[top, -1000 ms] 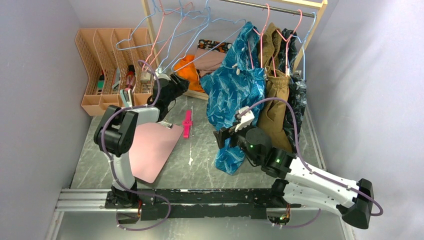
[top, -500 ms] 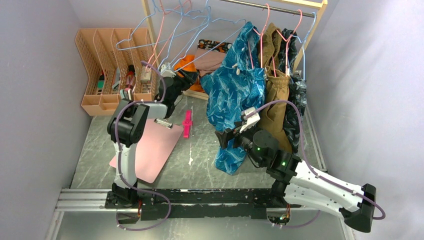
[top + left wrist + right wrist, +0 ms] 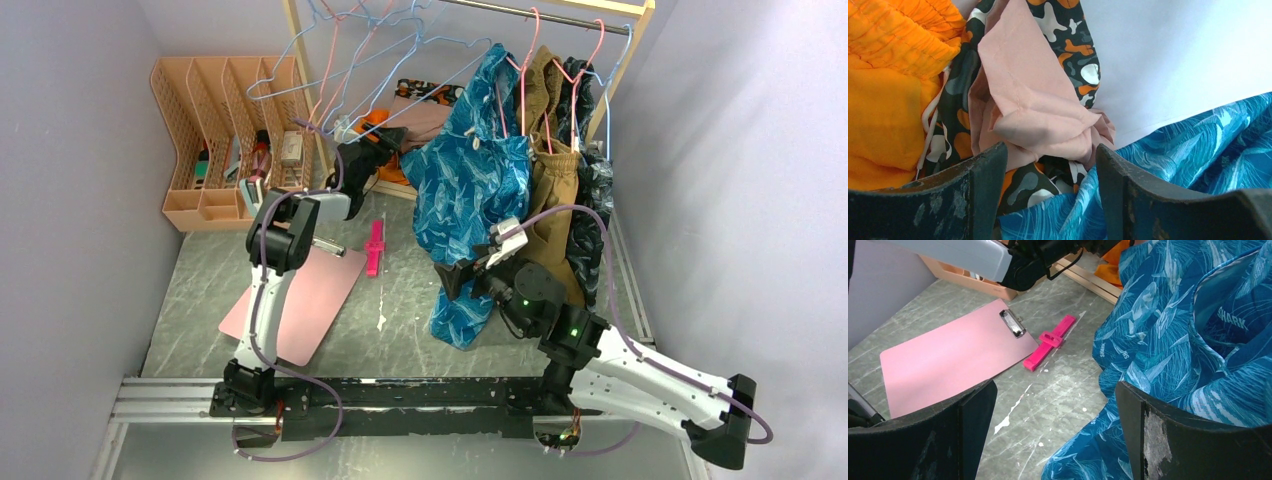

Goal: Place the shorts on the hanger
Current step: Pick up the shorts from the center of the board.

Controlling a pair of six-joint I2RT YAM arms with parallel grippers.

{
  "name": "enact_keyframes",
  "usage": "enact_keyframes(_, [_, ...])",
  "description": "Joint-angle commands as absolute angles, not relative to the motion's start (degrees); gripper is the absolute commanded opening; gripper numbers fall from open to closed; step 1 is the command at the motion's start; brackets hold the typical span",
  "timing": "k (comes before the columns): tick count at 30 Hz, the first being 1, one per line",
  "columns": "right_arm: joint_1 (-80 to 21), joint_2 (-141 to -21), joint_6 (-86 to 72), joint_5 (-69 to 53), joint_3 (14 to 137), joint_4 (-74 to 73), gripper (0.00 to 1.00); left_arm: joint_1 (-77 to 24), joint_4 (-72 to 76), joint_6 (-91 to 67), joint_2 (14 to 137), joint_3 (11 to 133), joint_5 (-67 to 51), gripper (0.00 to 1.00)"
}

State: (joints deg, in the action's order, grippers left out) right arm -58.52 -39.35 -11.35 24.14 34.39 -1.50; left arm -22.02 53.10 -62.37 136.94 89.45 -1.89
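Left gripper (image 3: 1050,156), arm outstretched, gapes before the shorts (image 3: 1030,107).

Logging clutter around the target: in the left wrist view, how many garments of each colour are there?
Bright orange gathered fabric garment: 1
Black camouflage-print garment with orange and white blotches: 1
Dusty-pink fabric shorts: 1
Blue patterned garment: 1
Total: 4
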Motion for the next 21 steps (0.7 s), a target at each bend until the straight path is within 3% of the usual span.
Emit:
enact_keyframes(1, [-58.90,-39.23,-11.25,24.18,33.81,0.16,0.93,-22.42,51.78,-64.78,139.17,93.86,-0.89,0.70])
enact_keyframes(21, [-58.91,-38.30,-11.78,23.55,32.78,1.41,0.93,-21.97,61.16,-69.88,139.92,87.93,1.79,0.76])
